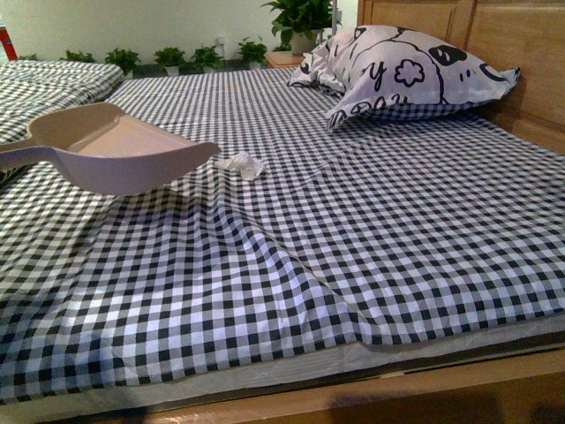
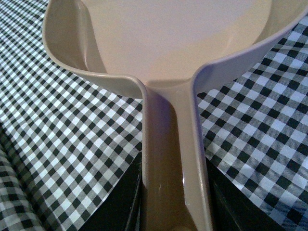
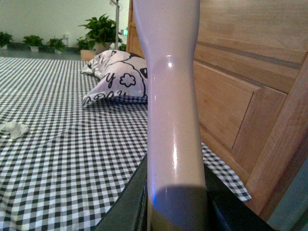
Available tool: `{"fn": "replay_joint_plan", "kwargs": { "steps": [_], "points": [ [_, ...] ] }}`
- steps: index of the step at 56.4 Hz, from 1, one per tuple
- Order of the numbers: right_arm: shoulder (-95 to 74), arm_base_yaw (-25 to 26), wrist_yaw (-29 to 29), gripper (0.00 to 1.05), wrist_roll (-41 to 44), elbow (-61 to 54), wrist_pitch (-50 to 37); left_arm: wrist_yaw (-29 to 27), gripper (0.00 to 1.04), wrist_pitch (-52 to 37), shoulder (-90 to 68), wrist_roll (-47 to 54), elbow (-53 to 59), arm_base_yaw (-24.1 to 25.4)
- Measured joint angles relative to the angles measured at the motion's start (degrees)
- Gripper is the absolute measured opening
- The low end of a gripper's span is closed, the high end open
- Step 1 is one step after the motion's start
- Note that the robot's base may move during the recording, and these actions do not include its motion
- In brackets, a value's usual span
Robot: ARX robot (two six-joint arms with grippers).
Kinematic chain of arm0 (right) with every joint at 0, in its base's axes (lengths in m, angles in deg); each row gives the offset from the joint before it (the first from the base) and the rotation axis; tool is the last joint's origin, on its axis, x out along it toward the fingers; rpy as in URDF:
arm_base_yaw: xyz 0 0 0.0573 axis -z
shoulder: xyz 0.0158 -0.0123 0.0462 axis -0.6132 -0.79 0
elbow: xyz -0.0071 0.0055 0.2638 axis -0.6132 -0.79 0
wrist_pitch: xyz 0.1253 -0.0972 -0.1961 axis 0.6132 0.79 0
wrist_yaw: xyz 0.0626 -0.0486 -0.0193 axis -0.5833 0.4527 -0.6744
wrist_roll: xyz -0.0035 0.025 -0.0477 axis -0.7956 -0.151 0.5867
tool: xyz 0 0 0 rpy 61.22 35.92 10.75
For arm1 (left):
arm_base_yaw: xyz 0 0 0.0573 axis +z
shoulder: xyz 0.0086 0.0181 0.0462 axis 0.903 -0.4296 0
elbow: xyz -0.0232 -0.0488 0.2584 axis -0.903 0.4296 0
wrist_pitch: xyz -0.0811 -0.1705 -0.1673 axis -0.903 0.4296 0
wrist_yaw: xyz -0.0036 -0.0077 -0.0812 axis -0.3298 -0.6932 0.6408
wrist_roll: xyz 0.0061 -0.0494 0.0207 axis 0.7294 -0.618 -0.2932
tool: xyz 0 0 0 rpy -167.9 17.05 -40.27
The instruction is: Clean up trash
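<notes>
The trash (image 1: 240, 164) is a small crumpled white wad lying on the checked bed sheet, just off the lip of the beige dustpan (image 1: 115, 150). The pan hovers over the sheet at the left, mouth toward the wad. In the left wrist view my left gripper (image 2: 175, 202) is shut on the dustpan (image 2: 163, 43) handle, black fingers (image 2: 115, 202) on both sides. My right gripper (image 3: 175, 207) is shut on the beige brush handle (image 3: 171, 96), which stands up in front of the wooden headboard. The trash (image 3: 13, 129) shows far off in that view. Neither arm appears in the front view.
A black-and-white patterned pillow (image 1: 397, 71) lies at the back right against the wooden headboard (image 1: 512, 44). Potted plants (image 1: 300, 18) line the far wall. A second checked bed (image 1: 44, 84) stands at the left. The sheet wrinkles near the wooden front edge (image 1: 353, 397).
</notes>
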Motion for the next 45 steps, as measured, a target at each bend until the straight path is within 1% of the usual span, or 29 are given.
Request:
{"fn": "replay_joint_plan", "kwargs": {
  "steps": [12, 28, 45],
  "points": [
    [0.00, 0.00, 0.00, 0.20, 0.00, 0.00, 0.00, 0.39, 0.28, 2.27, -3.52, 0.48, -2.56, -1.38],
    [0.00, 0.00, 0.02, 0.20, 0.00, 0.00, 0.00, -0.57, 0.28, 1.79, -7.50, 1.18, -3.91, -3.45],
    [0.00, 0.00, 0.00, 0.20, 0.00, 0.00, 0.00, -1.92, 0.28, 2.10, -9.09, 2.56, -4.11, -4.55]
  ]
}}
